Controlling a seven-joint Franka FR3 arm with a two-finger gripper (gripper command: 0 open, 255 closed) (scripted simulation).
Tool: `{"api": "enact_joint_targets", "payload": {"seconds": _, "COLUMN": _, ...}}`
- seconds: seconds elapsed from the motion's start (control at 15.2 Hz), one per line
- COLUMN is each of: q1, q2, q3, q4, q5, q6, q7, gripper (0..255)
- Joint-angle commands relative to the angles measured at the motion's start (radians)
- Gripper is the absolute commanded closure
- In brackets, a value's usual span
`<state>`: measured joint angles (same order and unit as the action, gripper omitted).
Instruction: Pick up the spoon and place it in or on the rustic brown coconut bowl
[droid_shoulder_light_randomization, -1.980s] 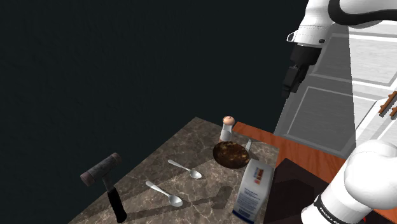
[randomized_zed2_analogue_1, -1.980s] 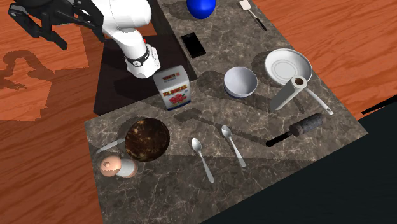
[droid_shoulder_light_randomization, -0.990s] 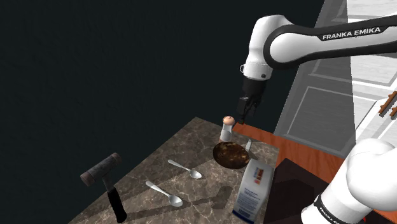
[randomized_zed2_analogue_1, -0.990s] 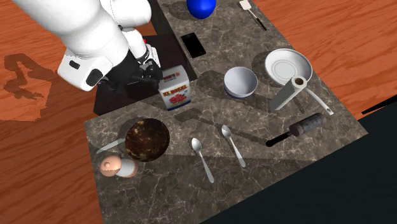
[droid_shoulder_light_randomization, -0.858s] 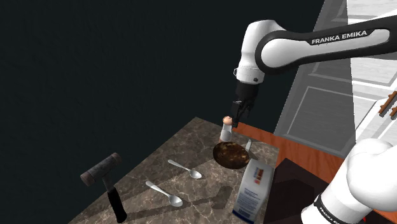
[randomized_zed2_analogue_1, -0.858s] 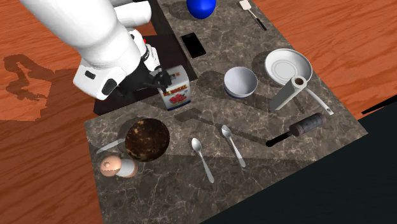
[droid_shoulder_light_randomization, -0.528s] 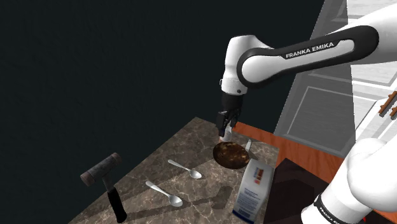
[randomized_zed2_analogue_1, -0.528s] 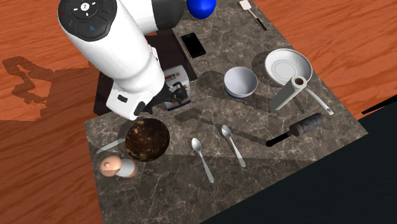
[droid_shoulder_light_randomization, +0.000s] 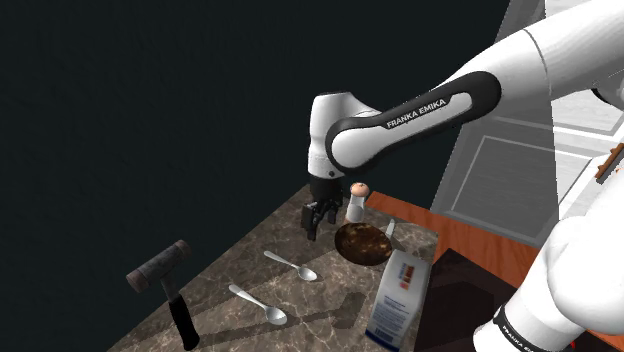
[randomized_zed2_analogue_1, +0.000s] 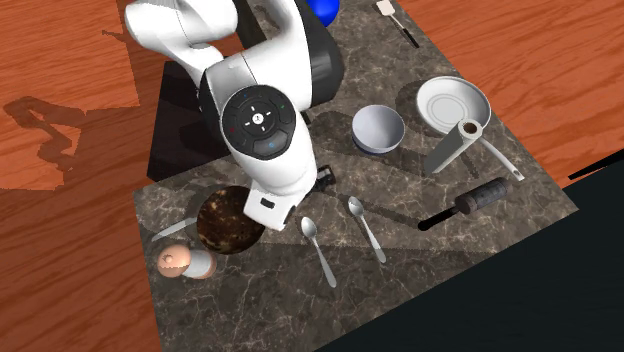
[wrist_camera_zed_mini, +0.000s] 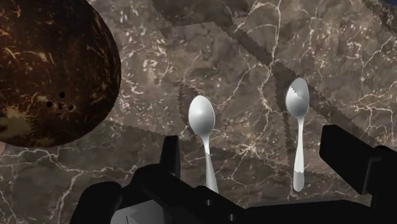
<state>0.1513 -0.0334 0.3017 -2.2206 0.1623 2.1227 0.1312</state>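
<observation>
Counter (droid_shoulder_light_randomization: 225, 275): dark veined stone, and it carried everything below.
Arm (droid_shoulder_light_randomization: 420, 105): white, and it reached out over the counter and bent down toward the bowl.
Hammer (droid_shoulder_light_randomization: 165, 285): lay near the counter's edge, well apart from the bowl.
Coconut bowl (wrist_camera_zed_mini: 44, 70): mottled brown, and it sat upright on the counter.
Pincer (wrist_camera_zed_mini: 254, 149): released, fingers standing wide apart, clasping nothing, and it hung above the counter just beside the bowl.
Nearer spoon (wrist_camera_zed_mini: 203, 137): silver, and it lay flat on the counter near the bowl, below the gap between the fingers.
Second spoon (wrist_camera_zed_mini: 298, 127): lay beside the first, farther from the bowl.
</observation>
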Motion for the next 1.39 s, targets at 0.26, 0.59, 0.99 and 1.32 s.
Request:
{"api": "enact_joint_targets", "payload": {"seconds": 0.26, "q1": 0.044, "q2": 0.224, "q3": 0.032, "q4": 0.138, "q5": -0.058, "q6": 0.069, "q7": 0.067, "gripper": 0}}
{"api": "enact_joint_targets", "payload": {"seconds": 0.59, "q1": 0.100, "q2": 0.415, "q3": 0.037, "q4": 0.284, "q5": -0.114, "q6": 0.097, "q7": 0.119, "gripper": 0}}
{"api": "enact_joint_targets", "payload": {"seconds": 0.99, "q1": 0.182, "q2": 0.646, "q3": 0.027, "q4": 0.503, "q5": -0.170, "q6": 0.091, "q7": 0.164, "gripper": 0}}
{"api": "enact_joint_targets", "payload": {"seconds": 1.32, "q1": 0.215, "q2": 0.737, "q3": 0.019, "q4": 0.571, "q5": -0.187, "q6": 0.110, "q7": 0.175, "gripper": 0}}
